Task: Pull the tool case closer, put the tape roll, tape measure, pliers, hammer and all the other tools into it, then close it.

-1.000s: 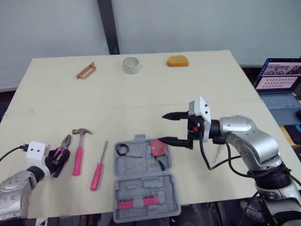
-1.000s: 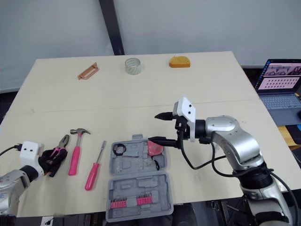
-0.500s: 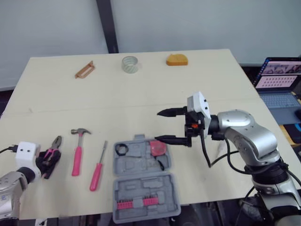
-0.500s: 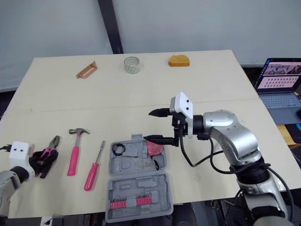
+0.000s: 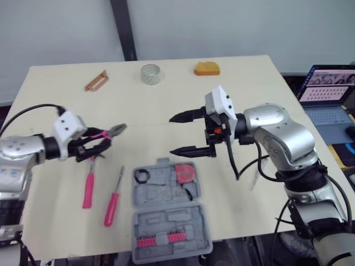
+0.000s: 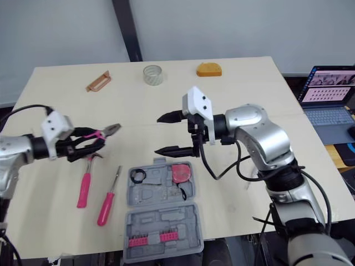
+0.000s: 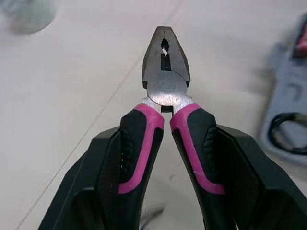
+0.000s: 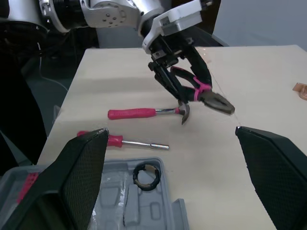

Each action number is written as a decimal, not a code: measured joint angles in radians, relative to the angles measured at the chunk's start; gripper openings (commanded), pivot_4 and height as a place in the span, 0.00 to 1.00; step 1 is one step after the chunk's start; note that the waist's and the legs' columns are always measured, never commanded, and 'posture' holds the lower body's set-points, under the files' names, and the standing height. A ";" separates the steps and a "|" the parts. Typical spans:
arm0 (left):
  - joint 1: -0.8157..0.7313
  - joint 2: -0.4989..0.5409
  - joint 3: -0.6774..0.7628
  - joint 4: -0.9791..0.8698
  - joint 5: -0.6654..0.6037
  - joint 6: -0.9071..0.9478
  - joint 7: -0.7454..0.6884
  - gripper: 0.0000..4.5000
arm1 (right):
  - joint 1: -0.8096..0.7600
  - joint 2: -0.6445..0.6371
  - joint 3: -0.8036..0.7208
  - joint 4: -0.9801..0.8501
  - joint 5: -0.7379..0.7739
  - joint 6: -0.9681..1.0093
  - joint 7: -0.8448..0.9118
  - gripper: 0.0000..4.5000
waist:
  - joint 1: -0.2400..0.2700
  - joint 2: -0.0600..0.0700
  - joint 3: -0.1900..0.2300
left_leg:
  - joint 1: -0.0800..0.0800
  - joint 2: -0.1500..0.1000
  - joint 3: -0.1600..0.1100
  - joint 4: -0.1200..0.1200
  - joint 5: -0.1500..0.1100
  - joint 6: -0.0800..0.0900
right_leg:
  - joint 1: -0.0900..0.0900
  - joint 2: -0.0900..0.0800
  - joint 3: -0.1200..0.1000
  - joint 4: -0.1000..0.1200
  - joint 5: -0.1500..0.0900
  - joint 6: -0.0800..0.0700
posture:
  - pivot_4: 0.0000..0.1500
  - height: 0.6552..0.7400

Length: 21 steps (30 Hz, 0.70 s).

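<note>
My left fingers (image 7: 93, 191) pinch the pliers (image 7: 165, 86) by the pink-and-black handles. The nose is closed, points toward 3 o'clock, and is held off the table (image 5: 249, 88) at about 9 o'clock. I can't read any brand mark on the steel head.

My right fingers (image 5: 186, 116) are spread wide and hold nothing. They hover near table centre, just past the far edge of the tool case (image 5: 166, 219).

The case lies open at 6 o'clock, grey, with both halves flat. In the far half are a red item (image 5: 184, 173) and a black ring (image 5: 143, 175). In the near half is a row of pink bits (image 5: 158, 239).

The hammer (image 5: 87, 185) and screwdriver (image 5: 113, 202), both with pink handles, lie side by side at 8 o'clock, just beside the case and apart from it.

The tape roll (image 5: 150, 73) is at 12 o'clock on the far edge, with an orange object (image 5: 207, 68) at 1 and a tan object (image 5: 96, 81) at 11.

A laptop (image 5: 327, 94) sits off the table at 3 o'clock; its screen text is too small to read.
</note>
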 measured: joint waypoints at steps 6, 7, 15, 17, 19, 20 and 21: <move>-0.150 -0.084 -0.190 -0.005 0.032 -0.014 -0.139 0.53 | -0.073 0.003 0.147 0.083 -0.169 -0.019 0.010 1.00 | -0.012 0.000 0.000 | -0.001 0.000 0.000 0.000 0.000 0.000 | -0.002 0.000 0.000 0.001 0.000 0.000 | 1.00 1.00; -0.158 -0.092 -0.201 -0.005 0.033 -0.015 -0.151 0.53 | -0.077 0.004 0.157 0.089 -0.183 -0.019 0.012 1.00 | -0.013 0.000 0.000 | -0.001 0.000 0.000 0.000 0.000 0.000 | -0.003 0.000 0.000 0.002 0.000 0.000 | 1.00 1.00; -0.212 -0.155 -0.242 0.010 0.068 -0.024 -0.166 0.53 | -0.100 0.038 0.256 0.125 -0.296 -0.006 0.023 1.00 | -0.012 0.000 0.000 | -0.002 0.000 0.000 0.002 0.000 0.000 | -0.006 -0.001 0.000 0.005 0.000 -0.001 | 1.00 1.00; -0.212 -0.170 -0.252 0.010 0.069 -0.026 -0.168 0.53 | -0.107 0.051 0.268 0.134 -0.323 0.000 0.021 1.00 | -0.012 0.000 0.000 | -0.003 0.000 0.000 0.002 0.000 0.000 | -0.007 -0.001 0.000 0.006 0.000 -0.001 | 1.00 1.00; -0.212 -0.178 -0.253 0.010 0.070 -0.026 -0.167 0.53 | -0.112 0.058 0.270 0.146 -0.344 0.002 0.017 1.00 | -0.012 0.000 0.000 | -0.003 0.000 0.000 0.002 0.000 0.000 | -0.007 -0.001 0.000 0.006 0.001 -0.001 | 1.00 1.00; -0.212 -0.179 -0.253 0.010 0.070 -0.025 -0.167 0.53 | -0.112 0.062 0.270 0.153 -0.351 0.003 0.016 1.00 | -0.012 0.000 0.000 | -0.003 0.000 0.000 0.002 0.000 0.000 | -0.007 -0.001 0.000 0.006 0.001 -0.001 | 1.00 1.00; -0.211 -0.179 -0.253 0.009 0.070 -0.024 -0.166 0.53 | -0.112 0.067 0.270 0.160 -0.358 0.003 0.016 1.00 | -0.012 0.000 0.000 | -0.003 0.000 0.000 0.002 0.000 0.000 | -0.007 -0.001 0.000 0.006 0.001 -0.001 | 1.00 1.00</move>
